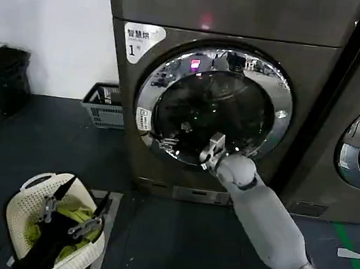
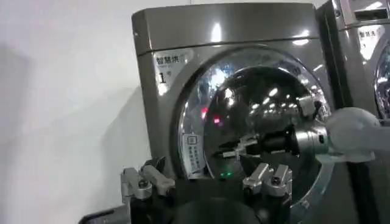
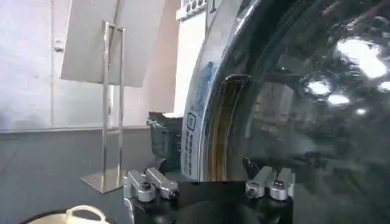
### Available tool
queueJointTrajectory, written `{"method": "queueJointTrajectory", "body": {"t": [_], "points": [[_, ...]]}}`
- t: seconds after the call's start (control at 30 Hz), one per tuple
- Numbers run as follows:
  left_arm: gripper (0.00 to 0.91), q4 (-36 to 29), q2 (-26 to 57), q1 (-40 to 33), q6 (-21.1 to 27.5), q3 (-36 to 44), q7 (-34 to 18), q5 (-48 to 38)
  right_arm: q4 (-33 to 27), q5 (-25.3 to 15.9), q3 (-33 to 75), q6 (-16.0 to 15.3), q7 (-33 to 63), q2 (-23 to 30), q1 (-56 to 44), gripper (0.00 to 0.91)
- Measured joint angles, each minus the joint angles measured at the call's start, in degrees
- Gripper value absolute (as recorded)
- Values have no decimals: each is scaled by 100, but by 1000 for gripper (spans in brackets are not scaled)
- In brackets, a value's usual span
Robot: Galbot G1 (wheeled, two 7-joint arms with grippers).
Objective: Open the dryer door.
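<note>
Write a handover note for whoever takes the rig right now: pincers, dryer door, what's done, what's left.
Right pincer: open, reaching to the lower part of the dryer door, close to the glass, gripping nothing.
Left pincer: open, idle, high over the laundry basket on the floor.
Door: looks shut against the dryer front; white sticker on its left rim.
Done: approach.
Left: catch the door edge, likely at the sticker side, and swing it open.

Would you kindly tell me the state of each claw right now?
Left claw: open, holding nothing, above the laundry basket.
Right claw: at the dryer door; open.
</note>
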Motion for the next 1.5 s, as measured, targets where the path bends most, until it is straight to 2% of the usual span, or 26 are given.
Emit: {"method": "queueJointTrajectory", "body": {"t": [0.43, 0.7, 1.17, 1.5], "points": [[907, -1, -5, -40, 154, -91, -8, 147, -422, 22, -168, 82, -148, 336, 241, 907], [907, -2, -15, -60, 159, -117, 14, 167, -544, 22, -156, 111, -310, 359, 280, 907], [907, -14, -4, -123, 276, -95, 123, 168, -498, 32, -131, 124, -619, 314, 268, 907], [907, 52, 25, -206, 397, -125, 212, 115, -386, -73, -44, 73, -1281, 170, 168, 907]]}}
